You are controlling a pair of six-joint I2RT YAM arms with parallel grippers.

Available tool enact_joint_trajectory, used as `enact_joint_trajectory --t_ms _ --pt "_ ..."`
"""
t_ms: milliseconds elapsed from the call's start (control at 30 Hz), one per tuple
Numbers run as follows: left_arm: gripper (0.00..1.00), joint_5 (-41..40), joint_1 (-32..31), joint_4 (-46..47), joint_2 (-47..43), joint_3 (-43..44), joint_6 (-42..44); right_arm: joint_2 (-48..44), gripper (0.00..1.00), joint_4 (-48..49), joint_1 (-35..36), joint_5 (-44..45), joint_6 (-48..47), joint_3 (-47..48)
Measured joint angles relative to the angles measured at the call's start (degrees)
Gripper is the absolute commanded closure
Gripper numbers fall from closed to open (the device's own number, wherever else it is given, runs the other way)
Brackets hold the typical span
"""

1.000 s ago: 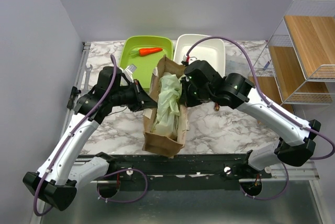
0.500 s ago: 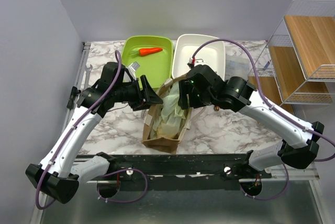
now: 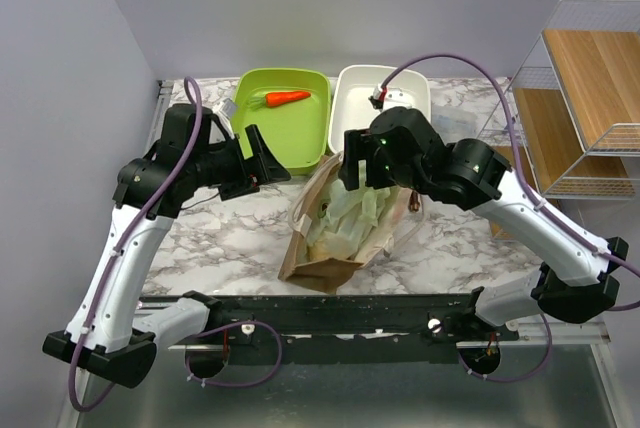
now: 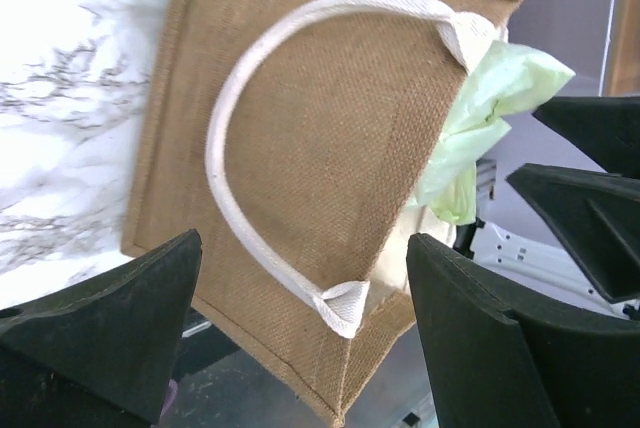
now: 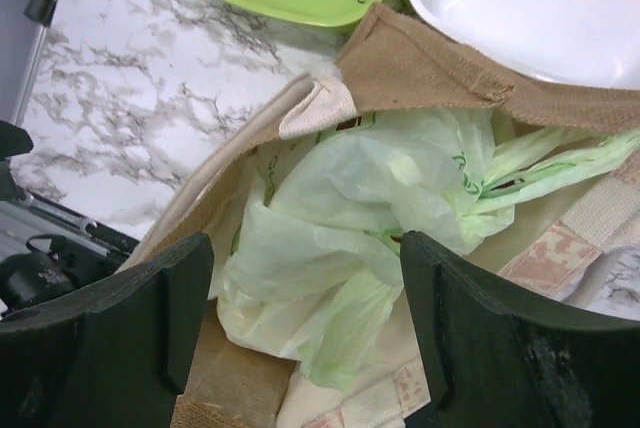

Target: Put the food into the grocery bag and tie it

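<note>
The grocery bag (image 3: 345,213) is a crumpled pale-green plastic bundle sitting inside a slumped brown jute bag (image 3: 318,266). The food is in a tray behind the bags. My left gripper (image 3: 268,160) stands open to the left of the jute bag, apart from it. In the left wrist view its fingers (image 4: 120,318) frame the jute bag's side (image 4: 330,148) and white handle (image 4: 225,148), with green plastic (image 4: 490,98) poking out. My right gripper (image 3: 358,173) hangs open just above the bag's mouth. In the right wrist view the grocery bag (image 5: 350,218) lies between its spread fingers (image 5: 470,328), nothing gripped.
A lime-green tray (image 3: 300,138) behind the bags holds an orange carrot (image 3: 287,98). A white tray (image 3: 400,98) stands beside it. A wire-and-wood shelf (image 3: 585,98) is at the right. Marble tabletop (image 3: 215,233) surrounds the bags.
Both grippers went from shut to open and let go of the jute bag's sides. The left arm drew back to the left. The jute bag slumped wider toward the right.
</note>
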Motion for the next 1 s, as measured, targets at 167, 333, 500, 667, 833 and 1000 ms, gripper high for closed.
enact_joint_trajectory --t_ms 167,333,500,667,833,1000 --pt "0.16 -1.6 4.4 -2.2 -1.6 2.1 1.8 -0.4 0.16 3.1 0.0 2.9 0.0 0.9" --pt "0.16 -2.1 10.0 -3.4 -4.3 2.9 3.6 -2.6 0.16 6.2 0.0 5.4 -0.2 0.8" --pt "0.17 -4.5 12.8 -4.1 -7.1 3.0 5.6 -6.0 0.00 9.4 0.0 8.2 -0.4 -0.3" --pt "0.17 -8.8 14.2 -4.1 -10.9 3.2 6.8 -8.4 0.00 12.5 0.0 9.9 -0.5 -2.3" --pt "0.04 -14.3 14.2 0.0 -18.3 0.4 6.9 -11.0 0.00 14.2 0.0 11.1 0.0 -7.7" --pt "0.01 -20.9 14.2 5.9 -29.0 -6.4 7.1 -13.5 0.00 14.6 0.0 11.9 0.3 -12.2"
